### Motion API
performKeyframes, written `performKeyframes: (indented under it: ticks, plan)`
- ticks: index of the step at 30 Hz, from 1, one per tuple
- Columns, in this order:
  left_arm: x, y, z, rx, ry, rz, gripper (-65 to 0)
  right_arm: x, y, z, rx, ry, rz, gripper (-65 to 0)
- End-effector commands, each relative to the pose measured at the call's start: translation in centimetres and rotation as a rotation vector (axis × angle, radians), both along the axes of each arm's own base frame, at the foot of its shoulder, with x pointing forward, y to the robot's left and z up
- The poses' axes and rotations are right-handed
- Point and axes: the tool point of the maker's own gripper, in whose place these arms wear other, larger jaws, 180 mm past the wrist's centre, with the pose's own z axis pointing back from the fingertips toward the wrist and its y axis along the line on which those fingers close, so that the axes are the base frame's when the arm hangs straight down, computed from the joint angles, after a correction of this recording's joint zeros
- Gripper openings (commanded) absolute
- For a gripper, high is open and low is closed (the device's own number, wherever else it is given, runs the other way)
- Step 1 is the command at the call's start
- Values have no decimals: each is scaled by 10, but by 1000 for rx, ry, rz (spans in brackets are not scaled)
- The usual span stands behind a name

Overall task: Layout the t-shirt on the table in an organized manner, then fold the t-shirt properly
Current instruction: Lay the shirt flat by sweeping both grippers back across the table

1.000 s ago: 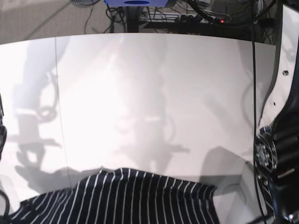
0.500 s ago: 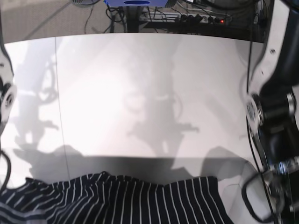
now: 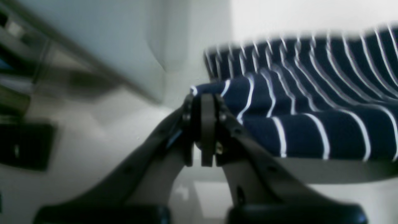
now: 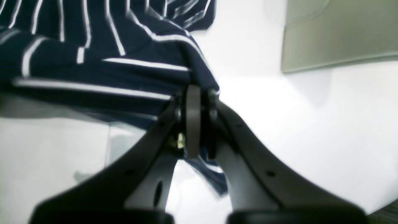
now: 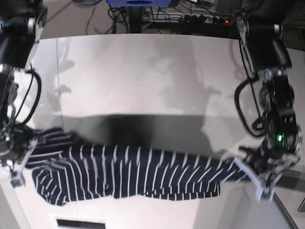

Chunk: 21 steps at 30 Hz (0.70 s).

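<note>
The dark navy t-shirt (image 5: 133, 176) with thin white stripes hangs stretched in a band between my two grippers, over the near part of the white table (image 5: 143, 76). My left gripper (image 5: 243, 172) is shut on its left end; the left wrist view shows the gripper (image 3: 203, 102) pinching a fold of the t-shirt (image 3: 311, 124). My right gripper (image 5: 26, 148) is shut on the right end; the right wrist view shows the gripper (image 4: 194, 102) clamped on the t-shirt (image 4: 93, 71), with fabric hanging below the fingers. The shirt casts a dark shadow on the table.
A thin seam line (image 5: 57, 81) runs down the table's left part. Behind the far edge are cables and a power strip (image 5: 209, 19) and a blue object (image 5: 138, 2). A grey panel (image 4: 339, 31) shows beyond the table in the right wrist view.
Both arms have swung into view and come down. The shirt, before bunched at the near edge, is now pulled out wide between the grippers.
</note>
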Motion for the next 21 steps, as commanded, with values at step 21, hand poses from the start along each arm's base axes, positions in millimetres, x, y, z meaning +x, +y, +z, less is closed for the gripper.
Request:
performKeyframes:
  ticks: [21]
  plan:
    - [-154, 50, -142, 50, 326, 19, -650, -143, -2, -115, 78, 322, -109, -648]
